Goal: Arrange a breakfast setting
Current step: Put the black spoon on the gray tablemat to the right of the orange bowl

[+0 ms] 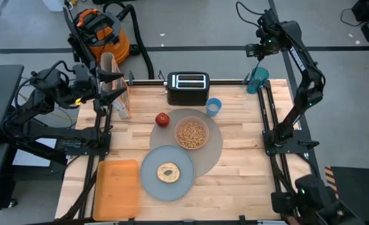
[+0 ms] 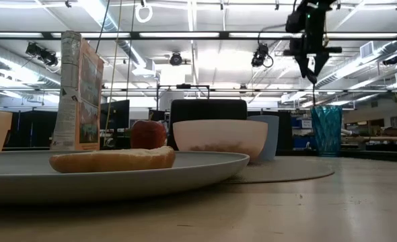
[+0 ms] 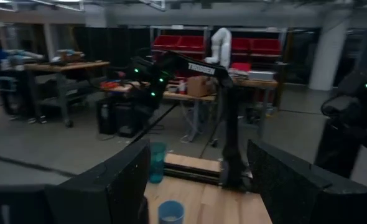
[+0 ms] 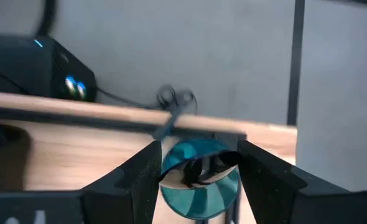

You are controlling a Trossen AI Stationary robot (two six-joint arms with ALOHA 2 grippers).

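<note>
The round grey-brown mat (image 1: 214,150) lies mid-table. On it stands the pink bowl (image 1: 191,134) with cereal. The grey plate (image 1: 148,178) holds a bagel and overlaps the mat's near left edge. The red apple (image 1: 162,119) sits at the mat's far left edge. The small blue cup (image 1: 214,106) stands beside the toaster. A spoon shows between my right gripper's fingers. My right gripper (image 1: 257,55) is closed on the spoon, high above a teal tumbler (image 4: 199,186) at the far right corner. Something dark shows inside the tumbler. My left gripper (image 1: 112,86) is open and empty at the table's left edge.
A black toaster (image 1: 187,88) stands at the far edge. A cereal box (image 2: 77,94) stands at the far left, next to my left gripper. An orange tray (image 1: 117,189) lies at the near left corner. Bare wood shows on the near right.
</note>
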